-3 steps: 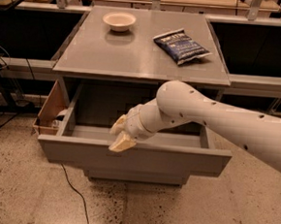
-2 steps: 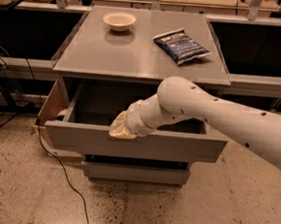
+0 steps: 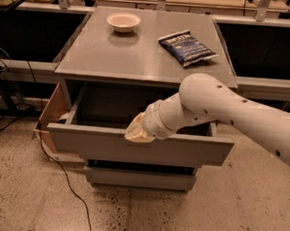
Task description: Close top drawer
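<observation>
Floor (image 3: 28, 198): speckled terrazzo-type surface, runs under and in front of the cabinet.
Cabinet (image 3: 139, 57): grey unit w/ flat grey top, centre of view, front facing the camera.
Arm (image 3: 235, 109): white, dotted w/ small dark holes, enters from the right edge and reaches down-left across the cabinet's front right corner.
Top drawer (image 3: 182, 150): wide grey drawer, plain handleless front, pulled partway out from under the cabinet top. Grey interior and slim left side wall visible. Contents not discernible.
Lower drawer front (image 3: 140, 179): shorter grey front just below the top drawer, set further back.
Cardboard box (image 3: 52, 112): brown, open, on the floor against the cabinet's left side.
Chip bag (image 3: 187, 47): dark blue, lying flat on the cabinet top, back right.
Bowl (image 3: 123, 21): pale, round, upright on the cabinet top, back left, well apart from the bag.
Gripper (image 3: 136, 133): cream-coloured, at the top edge of the drawer front, approx. mid-width, touching or just over the edge. Grasp state: shut.
Cable (image 3: 64, 181): dark, thin, trails across the floor left of the cabinet.
</observation>
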`<action>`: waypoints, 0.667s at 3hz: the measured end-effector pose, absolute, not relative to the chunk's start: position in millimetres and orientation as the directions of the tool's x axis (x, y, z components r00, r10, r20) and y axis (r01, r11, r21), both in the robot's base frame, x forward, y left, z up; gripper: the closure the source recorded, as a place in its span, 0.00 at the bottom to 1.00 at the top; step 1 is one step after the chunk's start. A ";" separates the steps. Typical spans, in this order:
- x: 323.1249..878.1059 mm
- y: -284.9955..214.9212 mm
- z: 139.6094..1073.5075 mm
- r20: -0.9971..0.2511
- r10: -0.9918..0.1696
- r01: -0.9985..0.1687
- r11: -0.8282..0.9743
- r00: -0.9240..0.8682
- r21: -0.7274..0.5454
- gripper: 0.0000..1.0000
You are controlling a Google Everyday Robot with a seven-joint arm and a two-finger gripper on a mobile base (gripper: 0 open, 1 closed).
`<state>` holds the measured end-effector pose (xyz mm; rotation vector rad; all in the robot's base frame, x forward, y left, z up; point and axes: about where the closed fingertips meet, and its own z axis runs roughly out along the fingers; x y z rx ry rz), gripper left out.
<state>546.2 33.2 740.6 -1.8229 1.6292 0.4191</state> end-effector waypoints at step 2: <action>524.7 -17.5 757.4 -0.616 -0.782 -0.983 0.023 0.097 -0.184 1.00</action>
